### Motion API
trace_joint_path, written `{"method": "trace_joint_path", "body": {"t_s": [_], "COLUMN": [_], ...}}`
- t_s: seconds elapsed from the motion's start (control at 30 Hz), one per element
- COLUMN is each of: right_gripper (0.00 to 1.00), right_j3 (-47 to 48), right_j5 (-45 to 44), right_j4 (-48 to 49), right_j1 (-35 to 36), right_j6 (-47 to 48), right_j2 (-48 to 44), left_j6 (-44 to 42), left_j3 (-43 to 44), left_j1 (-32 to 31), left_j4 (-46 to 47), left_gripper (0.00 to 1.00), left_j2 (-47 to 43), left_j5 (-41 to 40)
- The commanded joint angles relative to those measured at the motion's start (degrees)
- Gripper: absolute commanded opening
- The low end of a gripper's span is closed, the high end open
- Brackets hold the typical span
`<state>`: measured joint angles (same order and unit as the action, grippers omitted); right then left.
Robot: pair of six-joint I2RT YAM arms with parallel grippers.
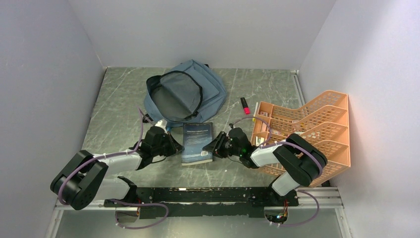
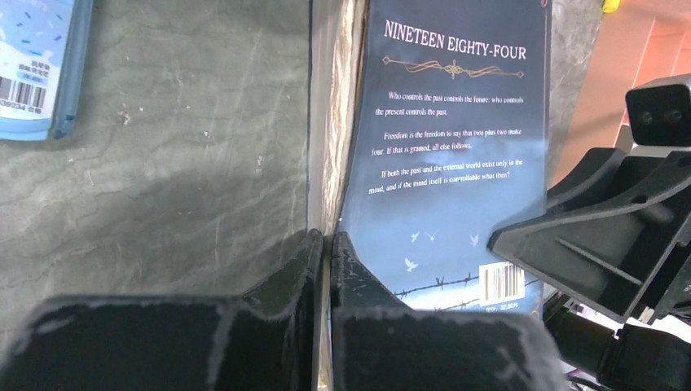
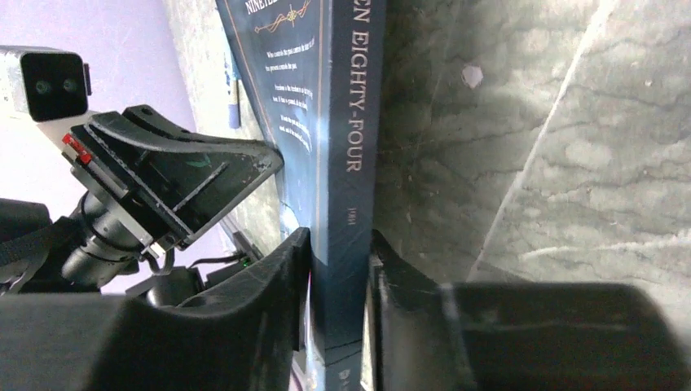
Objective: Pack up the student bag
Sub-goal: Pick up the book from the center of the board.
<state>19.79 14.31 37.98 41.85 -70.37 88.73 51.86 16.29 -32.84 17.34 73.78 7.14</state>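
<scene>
Slate blue-grey fabric backpack (image 1: 210, 89) with black zips lies at the far middle of the grey-green marbled table (image 1: 114, 114), its main mouth gaping open towards the arms. Just in front of it, seen from above, lies a dark blue paperback book (image 1: 197, 141), with the left claw (image 1: 174, 147) at its left edge and the right claw (image 1: 210, 147) at its right. An orange plastic mesh tray organiser (image 1: 317, 99) stands on the right, and a small red marker (image 1: 245, 105) lies between it and the backpack. From the left wrist, the left claw (image 2: 327, 240) is pinched tight on the book's page edge, and a pale blue flat packet (image 2: 33, 57) with a barcode lies apart on the table. From the right wrist, the right claw (image 3: 338, 244) is narrow, one finger against each cover beside the spine.
</scene>
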Motion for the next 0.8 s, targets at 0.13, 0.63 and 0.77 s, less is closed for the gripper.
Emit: {"method": "trace_joint_path", "body": {"t_s": [0.13,0.63,0.77], "right_gripper": [0.09,0.00,0.00], "right_j3": [1.21,6.63,11.00], "right_j5": [-3.46,-12.94,-6.87], "right_j4": [2.60,-35.27,-37.48], "right_j1": [-0.05,-0.26,-0.22], "right_j6": [6.88,37.57,49.28], "right_j2": [-2.82,-36.18,-40.40], "left_j6": [-3.35,-17.98,-29.50], "left_j3": [-0.48,23.09,31.61], "left_j1": [-1.00,-1.00,-1.00], "left_j4": [-18.74,-37.66,-37.39], "left_gripper": [0.11,0.77,0.77], "left_j2": [-0.88,-17.45,-18.69], "left_j5": [-1.29,-9.41,-4.48]}}
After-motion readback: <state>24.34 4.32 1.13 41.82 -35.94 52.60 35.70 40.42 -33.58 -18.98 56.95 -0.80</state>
